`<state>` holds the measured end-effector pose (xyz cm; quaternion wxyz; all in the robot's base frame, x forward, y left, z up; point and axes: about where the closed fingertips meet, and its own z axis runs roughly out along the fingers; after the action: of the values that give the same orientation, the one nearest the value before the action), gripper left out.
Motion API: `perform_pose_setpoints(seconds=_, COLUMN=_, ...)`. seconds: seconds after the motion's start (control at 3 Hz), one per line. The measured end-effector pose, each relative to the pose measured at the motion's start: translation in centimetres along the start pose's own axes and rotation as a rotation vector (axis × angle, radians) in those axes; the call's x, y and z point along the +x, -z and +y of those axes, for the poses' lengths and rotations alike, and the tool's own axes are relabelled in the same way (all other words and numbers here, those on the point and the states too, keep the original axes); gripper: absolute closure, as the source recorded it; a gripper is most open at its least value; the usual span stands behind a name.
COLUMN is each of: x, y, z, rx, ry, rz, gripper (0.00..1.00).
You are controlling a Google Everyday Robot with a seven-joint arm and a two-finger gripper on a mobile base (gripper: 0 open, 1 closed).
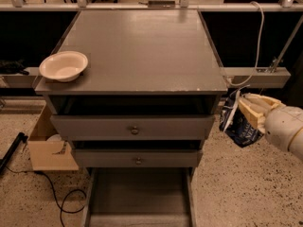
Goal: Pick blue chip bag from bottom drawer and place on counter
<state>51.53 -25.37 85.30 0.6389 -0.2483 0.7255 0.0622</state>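
We see the pincer (249, 109) clamped on the blue chip bag (240, 130), which hangs at its seven o'clock, beside the counter's (142, 46) right edge.

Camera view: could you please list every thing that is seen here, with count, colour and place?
counter: 1, grey, centre
bowl: 1, cream, counter's left front corner
upper drawers: 2, grey, knobbed, under counter
bottom drawer: 1, grey, lowest, pulled out
bag: 1, dark blue, in the air right of upper drawers
floor: 1, speckled beige
box: 1, brown cardboard, floor at left
black cable: 1, floor, lower left
white cable: 1, upper right
tool: 1, beige, right of counter's front edge, shut on bag
arm: 1, white, right edge
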Motion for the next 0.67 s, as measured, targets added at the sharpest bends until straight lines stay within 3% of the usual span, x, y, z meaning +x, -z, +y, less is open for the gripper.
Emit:
perform_pose_setpoints(seconds=0.33, x=-2.87, y=0.99, z=-0.25, rx=0.011, ry=0.048, rz=-0.042, gripper=1.00)
perform_pose_setpoints(seconds=0.67, x=-2.90, y=0.99, z=-0.26, rx=0.012, ry=0.048, rz=-0.042, gripper=1.00)
